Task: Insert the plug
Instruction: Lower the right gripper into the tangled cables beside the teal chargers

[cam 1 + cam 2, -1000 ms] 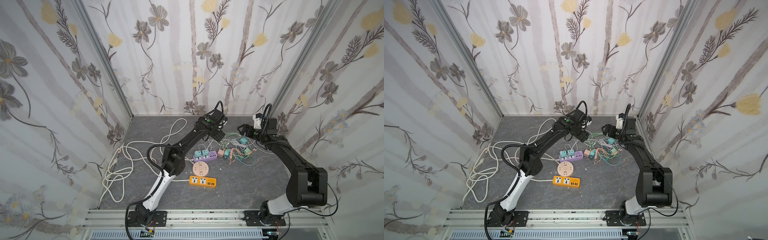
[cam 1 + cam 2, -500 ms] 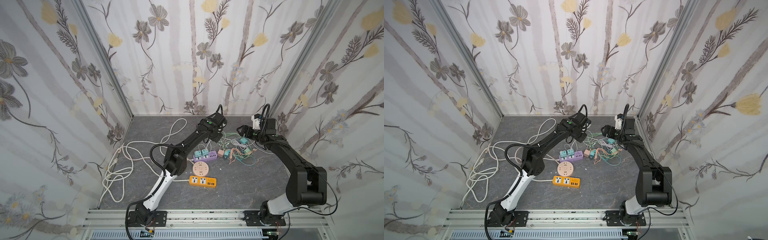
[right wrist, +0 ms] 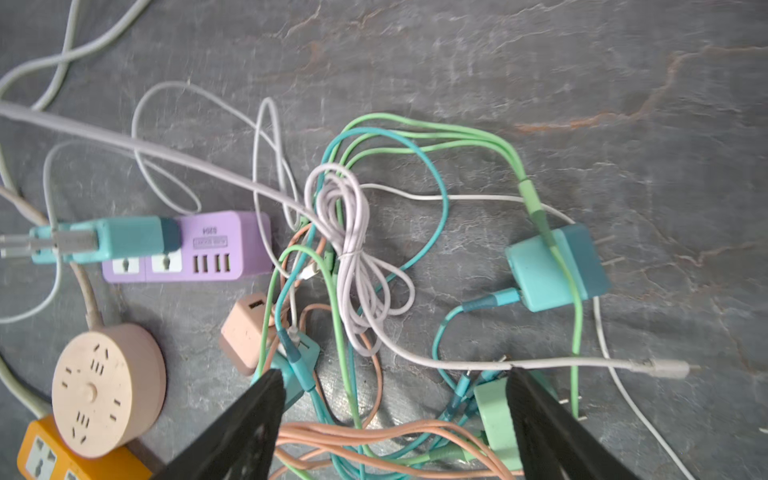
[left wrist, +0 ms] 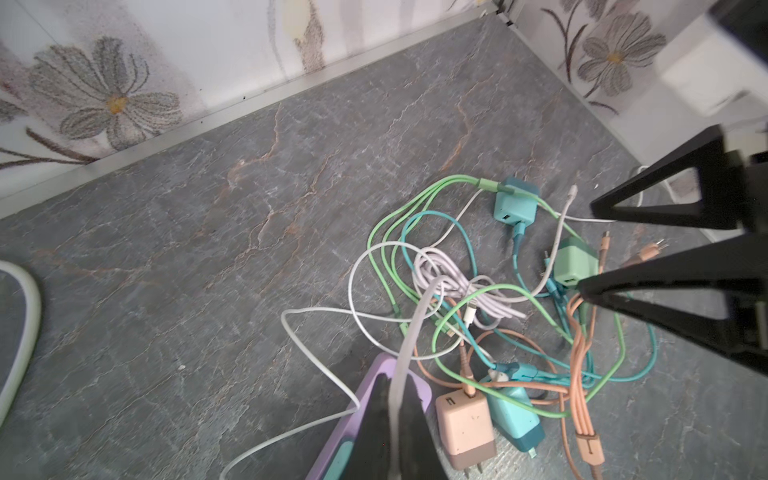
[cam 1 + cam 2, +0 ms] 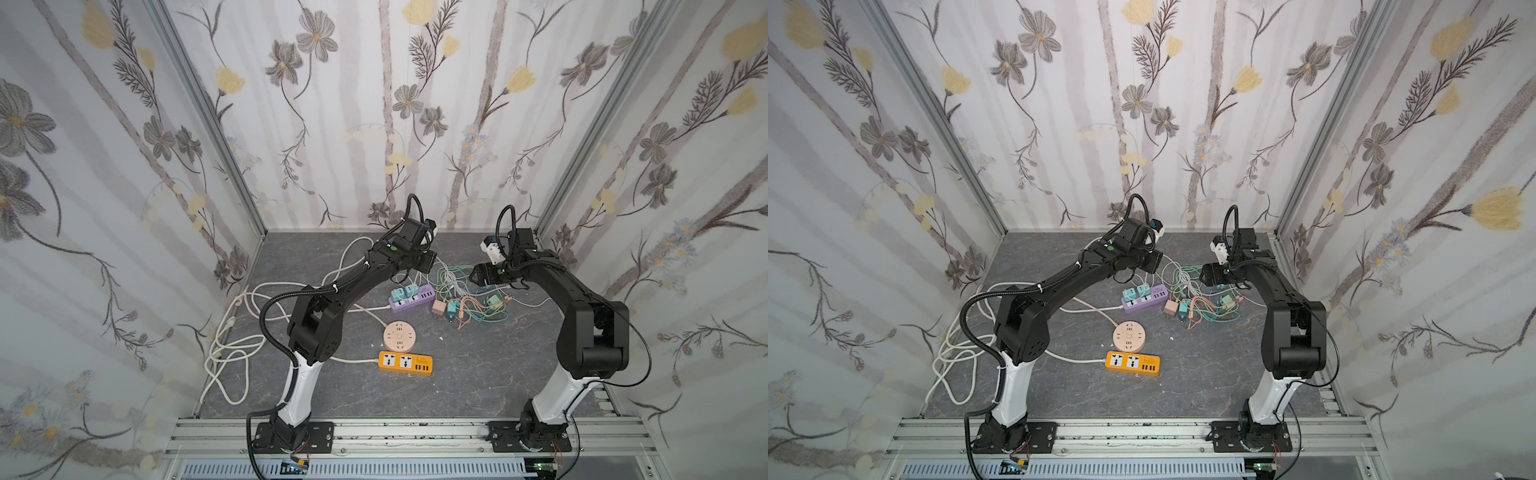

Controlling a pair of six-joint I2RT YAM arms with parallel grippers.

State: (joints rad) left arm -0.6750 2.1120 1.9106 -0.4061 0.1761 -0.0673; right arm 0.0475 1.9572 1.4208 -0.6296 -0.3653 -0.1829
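Left wrist view: the left hand is seen pressed together on a white cable, which runs from the pinch toward the bundled lilac coil in the tangle. From the right wrist view, the right hand is shown spread over the same tangle. The pale green plug lies on the desk just inside one finger, with green and orange leads crowded against it. The purple power strip is found just beside the tangle, its four USB ports seen empty. The step in hand is judged to be a two-handed clearing of cable so that the plug can be picked out; which socket is intended cannot be told. It would be done well if the pinched cable were drawn away slowly, and only far enough to loosen the leads, so that the strip is not dragged. The spread hand should be lowered squarely over the plug's flat sides and closed only once no lead is caught under a finger; otherwise the whole knot is likely to be lifted with it.
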